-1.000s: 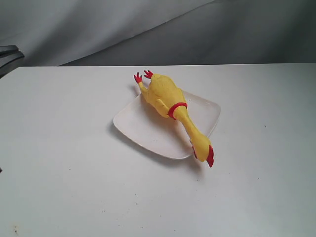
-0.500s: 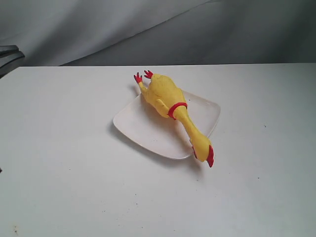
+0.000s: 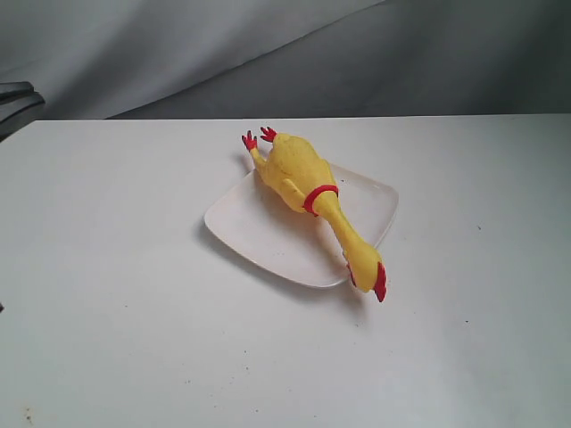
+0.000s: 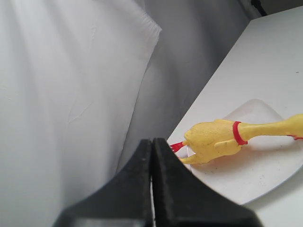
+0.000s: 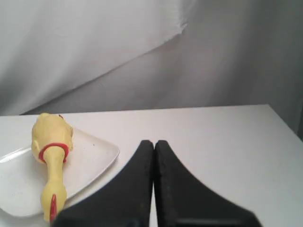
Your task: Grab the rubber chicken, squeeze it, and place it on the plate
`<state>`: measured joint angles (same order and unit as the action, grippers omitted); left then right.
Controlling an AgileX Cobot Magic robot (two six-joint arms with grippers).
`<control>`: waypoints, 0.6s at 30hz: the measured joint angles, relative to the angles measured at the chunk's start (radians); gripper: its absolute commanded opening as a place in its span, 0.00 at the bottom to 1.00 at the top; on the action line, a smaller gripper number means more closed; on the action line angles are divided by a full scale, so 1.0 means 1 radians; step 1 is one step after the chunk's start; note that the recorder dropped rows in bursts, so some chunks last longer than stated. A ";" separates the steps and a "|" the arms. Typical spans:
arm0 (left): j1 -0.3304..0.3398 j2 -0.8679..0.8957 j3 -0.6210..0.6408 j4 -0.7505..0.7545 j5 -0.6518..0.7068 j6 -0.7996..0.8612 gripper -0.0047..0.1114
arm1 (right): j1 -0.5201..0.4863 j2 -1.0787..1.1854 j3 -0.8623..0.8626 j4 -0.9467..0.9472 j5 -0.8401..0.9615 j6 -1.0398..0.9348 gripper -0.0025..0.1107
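Note:
The yellow rubber chicken [image 3: 308, 187] lies diagonally across the white square plate [image 3: 259, 227]. Its red feet overhang the far rim and its head with the red comb hangs past the near rim. The chicken [image 4: 222, 139] and the plate [image 4: 265, 175] also show in the left wrist view, and the chicken [image 5: 51, 156] on the plate [image 5: 92, 158] in the right wrist view. My left gripper [image 4: 152, 142] is shut and empty, well away from the toy. My right gripper [image 5: 154, 144] is shut with nothing in it, off to the plate's side. Only the left gripper shows in the exterior view.
The plate sits on a white table [image 3: 134, 312] with small dark specks. A grey cloth backdrop [image 3: 357, 53] hangs behind the far edge. My dark left gripper pokes in at the far left.

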<state>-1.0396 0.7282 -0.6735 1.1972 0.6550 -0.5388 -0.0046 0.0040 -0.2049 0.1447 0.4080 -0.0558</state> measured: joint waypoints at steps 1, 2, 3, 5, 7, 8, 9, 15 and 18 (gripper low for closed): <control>0.000 0.000 0.000 0.000 0.000 0.000 0.04 | 0.000 0.000 0.022 0.000 -0.007 0.004 0.02; 0.000 0.000 0.000 0.000 0.000 0.000 0.04 | 0.000 0.000 0.039 0.000 -0.015 0.007 0.02; 0.000 0.000 0.000 0.000 0.000 0.000 0.04 | 0.000 0.000 0.062 0.000 -0.027 0.007 0.02; 0.000 0.000 0.000 0.000 0.000 0.000 0.04 | 0.000 0.000 0.103 -0.005 -0.054 0.007 0.02; 0.000 0.000 0.000 0.000 0.000 0.000 0.04 | -0.004 0.000 0.148 -0.018 -0.084 0.009 0.02; 0.000 0.000 0.000 0.000 0.000 0.000 0.04 | -0.009 0.000 0.169 -0.025 -0.096 0.012 0.02; 0.000 0.000 0.000 0.000 0.000 0.000 0.04 | -0.019 0.000 0.186 -0.032 -0.109 0.015 0.02; 0.000 0.000 0.000 0.000 0.000 0.000 0.04 | -0.106 0.000 0.201 -0.092 -0.110 0.019 0.02; 0.000 0.000 0.000 0.000 0.000 0.000 0.04 | -0.126 0.000 0.201 -0.099 -0.091 0.021 0.02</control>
<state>-1.0396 0.7282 -0.6735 1.1972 0.6550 -0.5388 -0.1308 0.0040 -0.0037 0.0458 0.3170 -0.0350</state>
